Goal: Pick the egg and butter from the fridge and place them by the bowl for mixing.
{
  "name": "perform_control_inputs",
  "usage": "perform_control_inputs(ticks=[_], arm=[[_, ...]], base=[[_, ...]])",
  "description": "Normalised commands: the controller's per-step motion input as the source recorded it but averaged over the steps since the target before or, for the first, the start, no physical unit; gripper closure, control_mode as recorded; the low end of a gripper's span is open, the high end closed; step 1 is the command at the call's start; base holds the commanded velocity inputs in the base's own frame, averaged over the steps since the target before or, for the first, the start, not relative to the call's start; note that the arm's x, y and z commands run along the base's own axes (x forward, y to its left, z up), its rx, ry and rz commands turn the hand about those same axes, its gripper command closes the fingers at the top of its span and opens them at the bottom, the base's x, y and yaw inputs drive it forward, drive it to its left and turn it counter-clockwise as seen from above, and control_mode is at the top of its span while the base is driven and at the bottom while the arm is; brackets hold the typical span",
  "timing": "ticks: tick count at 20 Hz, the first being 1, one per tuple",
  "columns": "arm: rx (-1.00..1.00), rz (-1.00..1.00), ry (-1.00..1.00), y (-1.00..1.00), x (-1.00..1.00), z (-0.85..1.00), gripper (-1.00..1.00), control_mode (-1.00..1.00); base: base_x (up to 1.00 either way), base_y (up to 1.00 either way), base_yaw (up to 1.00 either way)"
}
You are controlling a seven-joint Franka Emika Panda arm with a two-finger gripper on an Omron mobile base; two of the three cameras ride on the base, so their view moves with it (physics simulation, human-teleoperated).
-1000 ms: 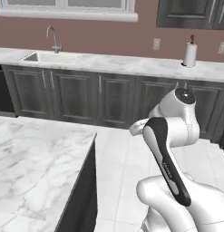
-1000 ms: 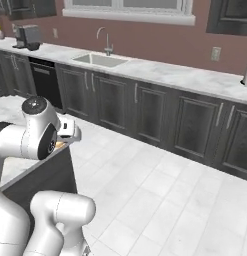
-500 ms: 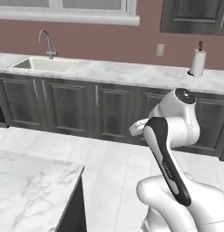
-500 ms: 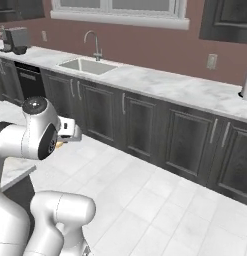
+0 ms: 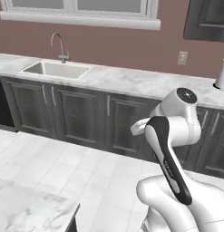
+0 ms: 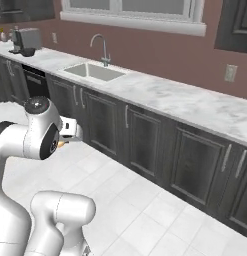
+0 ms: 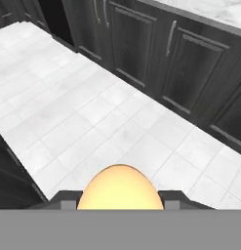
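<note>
Your end effector (image 7: 120, 205) is closed on the smooth yellow-orange egg (image 7: 120, 189), which sits between its jaws at the bottom of the hand view. From the right base view, you can see an orange speck of that egg (image 6: 61, 144) at the hand, beside the white arm's upper joint. The egg hangs over the pale tiled floor (image 7: 92, 117), in front of the dark grey cabinet doors (image 7: 190, 73). Above those doors runs the white marble counter (image 6: 190, 102) with its recessed sink (image 6: 92, 71) and curved tap (image 6: 101, 46). A boxy grey coffee machine (image 6: 25, 40) stands at the counter's far left end.
</note>
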Motion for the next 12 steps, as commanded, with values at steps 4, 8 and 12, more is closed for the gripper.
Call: perform_control_inputs(ticks=[4, 8, 12], arm=[[0.00, 0.00, 0.00, 0.00, 0.00, 0.00, 1.00, 1.00], [0.00, 0.00, 0.00, 0.00, 0.00, 0.00, 1.00, 1.00], [0.00, 0.00, 0.00, 0.00, 0.00, 0.00, 1.00, 1.00]], base=[[0.86, 0.00, 0.35], [0.87, 0.00, 0.33], [0.90, 0.00, 0.29]])
